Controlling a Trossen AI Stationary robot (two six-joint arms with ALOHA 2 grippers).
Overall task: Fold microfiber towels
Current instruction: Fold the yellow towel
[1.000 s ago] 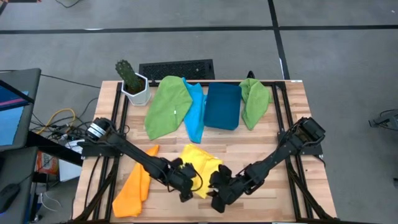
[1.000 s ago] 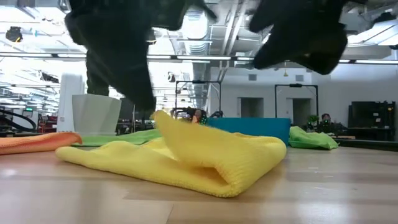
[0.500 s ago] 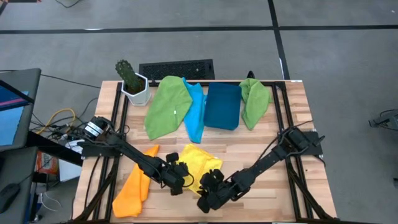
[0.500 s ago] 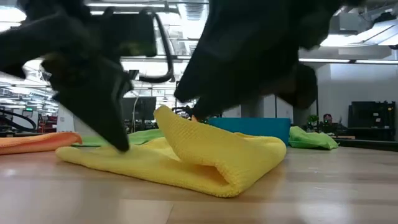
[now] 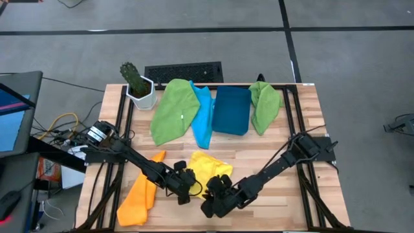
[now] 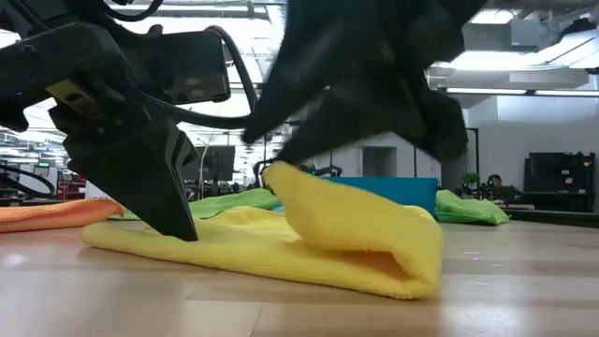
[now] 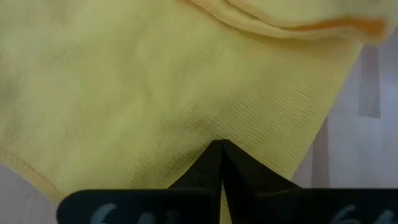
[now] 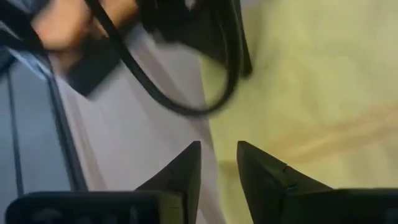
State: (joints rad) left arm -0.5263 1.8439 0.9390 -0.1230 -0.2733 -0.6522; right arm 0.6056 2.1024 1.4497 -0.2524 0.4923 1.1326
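A yellow microfiber towel (image 5: 208,167) lies folded near the table's front edge, with a lower layer flat on the wood and an upper flap (image 6: 356,211) rising from a fold at its right. My left gripper (image 5: 186,191) is shut, with its tips down on the towel's left part. My right gripper (image 5: 209,204) comes in from the right at a slant and is part open just above the flap's raised edge. An orange towel (image 5: 141,194) lies flat at the front left. Two green towels (image 5: 173,110) (image 5: 264,107) and a light blue one (image 5: 204,118) lie at the back. My left gripper presses its shut fingertips (image 7: 221,149) down on the yellow towel's lower layer (image 6: 211,245), near its left edge. The fingers come from above, slanting in from the left. That part lies flat on the table. My right gripper has its two fingers parted just above the top edge of the flap (image 6: 281,176), slanting down from the right. It holds nothing. The flap stands up from the fold, and the rest of the towel lies on the table.
A dark blue bin (image 5: 231,110) sits at the back between the light blue and the right green towel. A potted cactus (image 5: 138,87) stands at the back left, with a keyboard (image 5: 184,71) behind the table. Bare wood (image 5: 284,155) shows at the centre right.
My left gripper has come down onto the yellow towel's left part. My right gripper has moved down and toward the table's left, and its fingers have closed in. The raised flap has shifted rightward in the low view. The fold at its right now bulges taller.
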